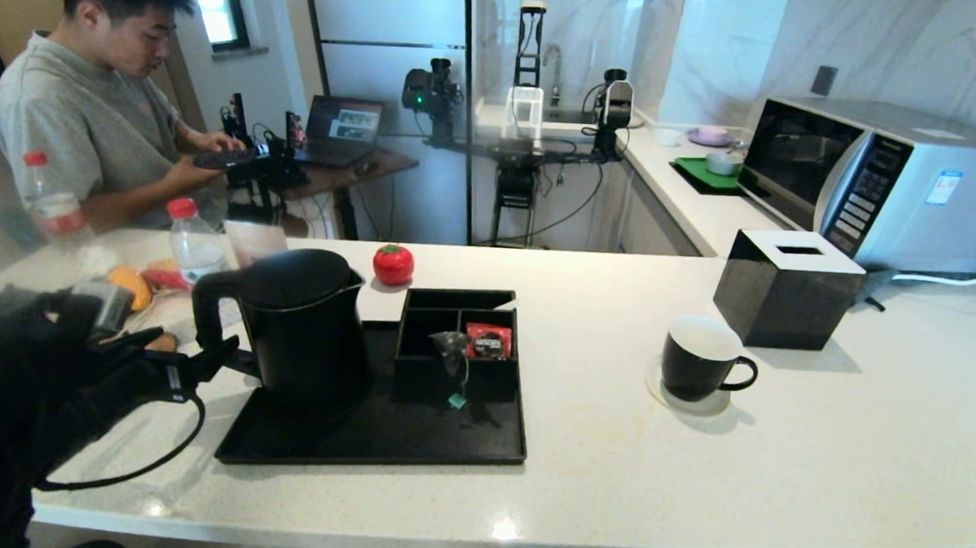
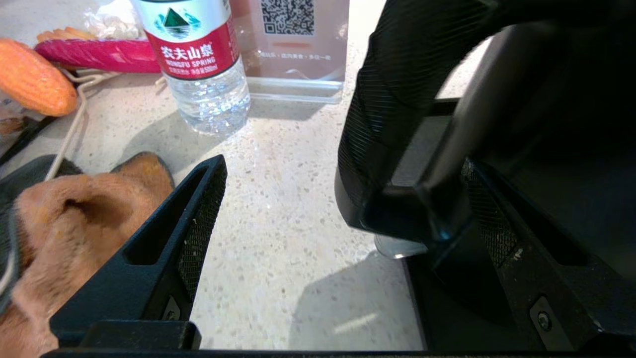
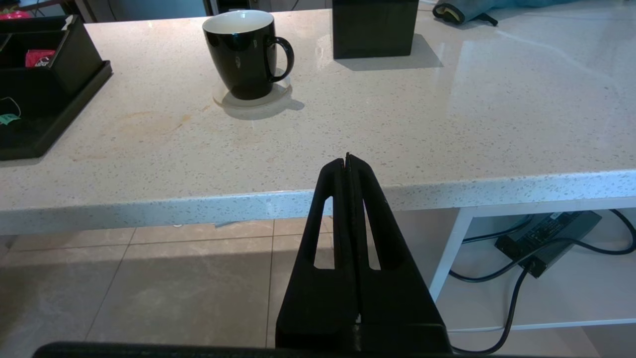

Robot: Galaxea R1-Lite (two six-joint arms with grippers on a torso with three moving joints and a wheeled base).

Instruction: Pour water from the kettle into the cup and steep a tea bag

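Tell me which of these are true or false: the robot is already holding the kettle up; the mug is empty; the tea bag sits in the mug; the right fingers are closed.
1. The kettle is lifted off the tray. False: it stands on the tray; the left gripper is open at its handle, gripping nothing.
2. The cup shows no water. True: only its white inside shows.
3. The tea bag is in the cup. False: it lies in the black organiser on the tray, beside a red sachet.
4. The right gripper is shut. True: its fingers are pressed together, below the counter edge.
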